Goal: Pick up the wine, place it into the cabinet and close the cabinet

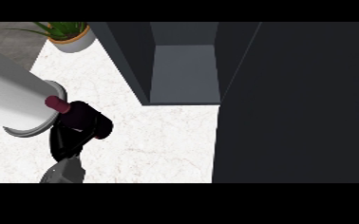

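The wine bottle (pixel 89 119) is dark with a maroon cap and lies tilted at the left of the head view, its cap pointing up-left. My left hand (pixel 64 141) is curled round the bottle's lower part and hides some of it. The grey forearm comes in from the bottom edge. The dark cabinet (pixel 184 71) stands open at the top middle, its grey inside bare, to the right of the bottle and further back. Its open door (pixel 288 104) fills the right side as a dark panel. My right hand does not show.
A potted green plant (pixel 70 38) stands at the back left on the white marble counter (pixel 154 142). The cabinet's left wall (pixel 129 61) juts toward the bottle. Bare counter lies between the bottle and the door.
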Robot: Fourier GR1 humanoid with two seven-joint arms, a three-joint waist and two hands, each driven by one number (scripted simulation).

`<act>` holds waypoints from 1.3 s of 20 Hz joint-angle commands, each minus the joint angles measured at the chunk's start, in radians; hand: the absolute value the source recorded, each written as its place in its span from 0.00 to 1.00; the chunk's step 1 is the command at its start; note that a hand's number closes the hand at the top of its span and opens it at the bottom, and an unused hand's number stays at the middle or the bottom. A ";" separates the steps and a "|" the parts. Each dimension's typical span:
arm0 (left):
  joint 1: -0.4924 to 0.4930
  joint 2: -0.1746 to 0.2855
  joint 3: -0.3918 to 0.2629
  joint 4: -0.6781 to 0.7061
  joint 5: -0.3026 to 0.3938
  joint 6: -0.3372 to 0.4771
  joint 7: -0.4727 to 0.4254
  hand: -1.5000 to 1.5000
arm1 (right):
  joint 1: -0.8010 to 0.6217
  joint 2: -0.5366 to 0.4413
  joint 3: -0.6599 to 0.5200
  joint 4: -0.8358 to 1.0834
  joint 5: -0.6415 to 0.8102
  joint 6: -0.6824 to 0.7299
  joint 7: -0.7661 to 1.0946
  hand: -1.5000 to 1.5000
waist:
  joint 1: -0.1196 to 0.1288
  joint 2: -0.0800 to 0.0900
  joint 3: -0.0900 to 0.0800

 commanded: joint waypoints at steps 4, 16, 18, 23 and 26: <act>-0.022 0.005 -0.072 0.016 -0.136 0.133 -0.080 1.00 | 0.081 -0.010 -0.023 -0.175 -0.073 0.008 0.038 0.00 | -0.004 -0.001 0.000; 0.216 0.055 -0.256 -0.332 -0.199 -0.115 -0.061 1.00 | 0.031 -0.019 -0.078 -0.099 -0.110 0.020 0.036 0.00 | 0.013 -0.002 0.001; 0.237 0.076 -0.245 -0.399 -0.190 -0.108 -0.035 1.00 | 0.101 -0.017 -0.074 -0.128 -0.136 0.063 -0.009 0.00 | 0.011 -0.003 0.002; 0.292 0.075 -0.264 -0.641 -0.085 -0.178 0.129 1.00 | 0.103 0.018 -0.004 -0.155 -0.074 0.039 0.017 0.00 | 0.013 -0.006 0.002; 0.352 0.049 -0.315 -0.781 -0.094 -0.153 0.200 1.00 | 0.054 0.013 -0.010 -0.137 -0.054 0.012 0.046 0.00 | 0.017 -0.004 0.001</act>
